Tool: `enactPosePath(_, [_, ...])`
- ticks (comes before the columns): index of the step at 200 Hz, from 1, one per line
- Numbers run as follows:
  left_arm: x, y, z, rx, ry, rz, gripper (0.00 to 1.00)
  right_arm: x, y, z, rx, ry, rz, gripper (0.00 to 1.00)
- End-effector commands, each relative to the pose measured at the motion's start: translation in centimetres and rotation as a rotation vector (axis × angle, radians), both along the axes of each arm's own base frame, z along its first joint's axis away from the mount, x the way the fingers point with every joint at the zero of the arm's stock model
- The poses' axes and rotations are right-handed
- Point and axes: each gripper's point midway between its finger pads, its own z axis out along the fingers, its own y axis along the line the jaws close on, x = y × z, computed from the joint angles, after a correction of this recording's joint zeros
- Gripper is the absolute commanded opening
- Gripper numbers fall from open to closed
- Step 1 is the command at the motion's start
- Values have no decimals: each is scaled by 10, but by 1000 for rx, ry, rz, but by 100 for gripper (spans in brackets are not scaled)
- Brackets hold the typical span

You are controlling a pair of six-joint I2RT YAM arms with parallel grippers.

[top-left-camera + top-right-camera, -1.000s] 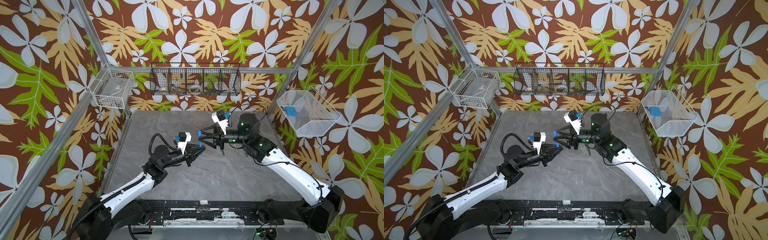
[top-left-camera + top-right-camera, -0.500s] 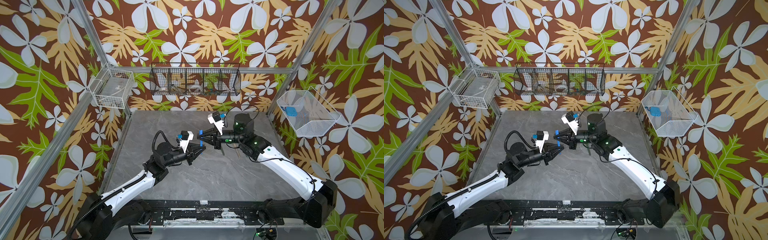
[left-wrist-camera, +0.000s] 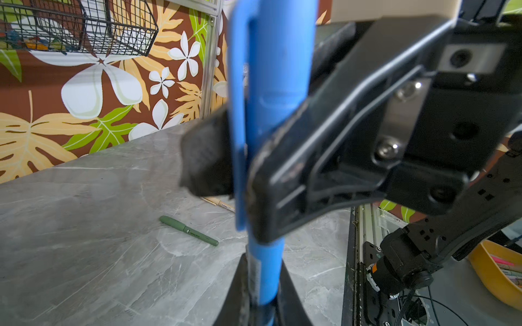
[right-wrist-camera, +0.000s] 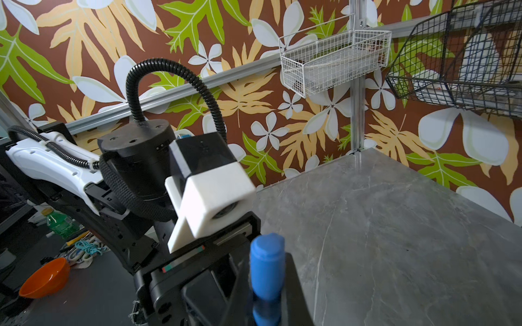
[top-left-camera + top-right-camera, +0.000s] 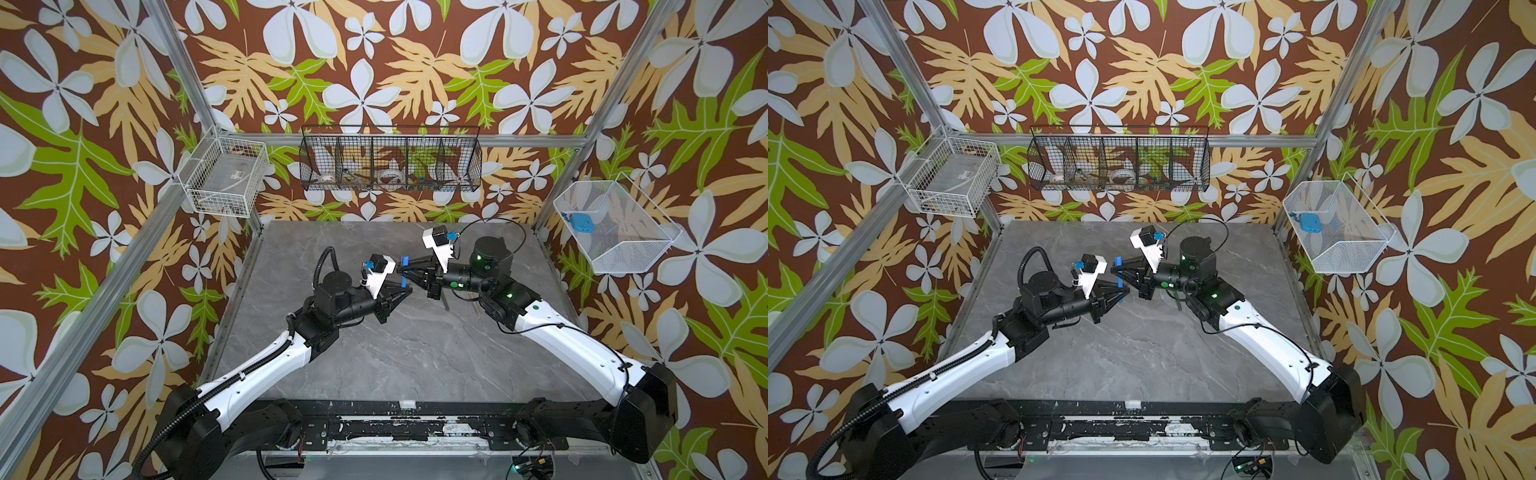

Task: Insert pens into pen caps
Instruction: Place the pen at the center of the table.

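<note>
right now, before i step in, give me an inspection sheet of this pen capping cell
surface: grey marbled table
job's things: blue pen sits in blue cap, both held off the table; green pen and tan pen lie on it
clutter: nothing seen on the table
grippers: left claw shut on blue pen; right claw shut on blue cap
cables: black hose arches over the left arm, thin cable loops over the right
surroundings: black wire basket, white wire basket, white mesh basket on floral walls; orange bowl off the table
</note>
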Motion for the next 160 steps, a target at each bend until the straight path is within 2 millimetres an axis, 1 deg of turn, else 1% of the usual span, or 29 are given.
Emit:
enactPosePath(1, [6, 3, 64, -143, -223, 39, 0, -18, 1, -48, -119, 207, 68, 0])
enactPosePath(24, [10, 3, 53, -126, -188, 53, 0, -17, 2, -51, -124, 211, 68, 0])
enactPosePath(40, [12, 9, 51, -122, -178, 87, 0, -14, 1, -55, -142, 215, 49, 0])
enactPosePath(56, [14, 11, 50, -118, -163, 102, 0, -2, -2, -58, -163, 216, -10, 0])
enactPosePath(65, [16, 13, 46, -102, -149, 115, 0, 7, -4, -54, -164, 215, -39, 0])
enactPosePath(74, [18, 14, 40, -83, -132, 133, 3, 19, -6, -48, -158, 213, -63, 0])
enactPosePath(79, [19, 16, 36, -75, -125, 144, 6, 25, -6, -44, -157, 213, -76, 0])
enactPosePath(97, [21, 25, 22, -49, -102, 192, 24, 45, -9, -35, -178, 201, -125, 0])
enactPosePath(107, [20, 32, 14, -37, -88, 224, 33, 55, -12, -36, -186, 208, -143, 0])
enactPosePath(110, [21, 34, 12, -32, -84, 236, 37, 57, -13, -34, -185, 207, -148, 0])
enactPosePath(118, [21, 42, 8, -23, -75, 274, 47, 65, -16, -36, -189, 221, -166, 0])
enactPosePath(130, [23, 55, 3, -2, -62, 342, 57, 76, -20, -44, -209, 249, -190, 0])
enactPosePath(138, [25, 67, 0, 13, -51, 404, 64, 84, -25, -53, -225, 275, -216, 0])
enactPosePath(152, [31, 90, -5, 32, -34, 534, 73, 99, -32, -75, -284, 312, -287, 0])
enactPosePath(160, [33, 106, -8, 41, -26, 614, 77, 109, -36, -95, -334, 347, -331, 0])
